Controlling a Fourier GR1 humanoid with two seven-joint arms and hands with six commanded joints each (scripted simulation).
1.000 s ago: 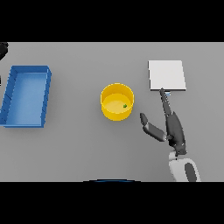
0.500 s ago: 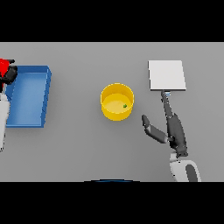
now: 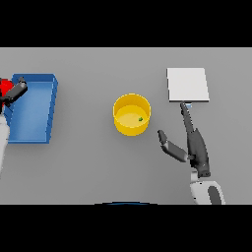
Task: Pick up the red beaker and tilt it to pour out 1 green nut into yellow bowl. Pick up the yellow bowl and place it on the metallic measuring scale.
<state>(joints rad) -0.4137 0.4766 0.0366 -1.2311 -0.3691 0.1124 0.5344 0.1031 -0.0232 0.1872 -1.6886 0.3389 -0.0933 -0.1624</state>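
Yellow bowl (image 3: 131, 114): round, smooth-walled, upright on the grey bench (image 3: 98, 167); taken as landmark.
Bowl contents: one small green nut (image 3: 141, 118) on the floor of the bowl, toward its right wall.
Blue tray (image 3: 33, 108): rectangular, raised walls, well left of the bowl; nothing visible on its floor.
Red beaker (image 3: 5, 88): only a red patch visible at the picture's left edge, just beyond the tray's far left corner; shape mostly hidden.
Left hand (image 3: 15, 93): dark, at the tray's far left corner, fingers wrapped over the red beaker.
Measuring scale (image 3: 187, 84): flat pale square plate, matte, right of the bowl and a little farther back; bare on top.
Right hand (image 3: 193, 142): right of the bowl, apart from it; released, fingers straight and pointing at the scale's near edge, thumb splayed toward the bowl; holding nothing.
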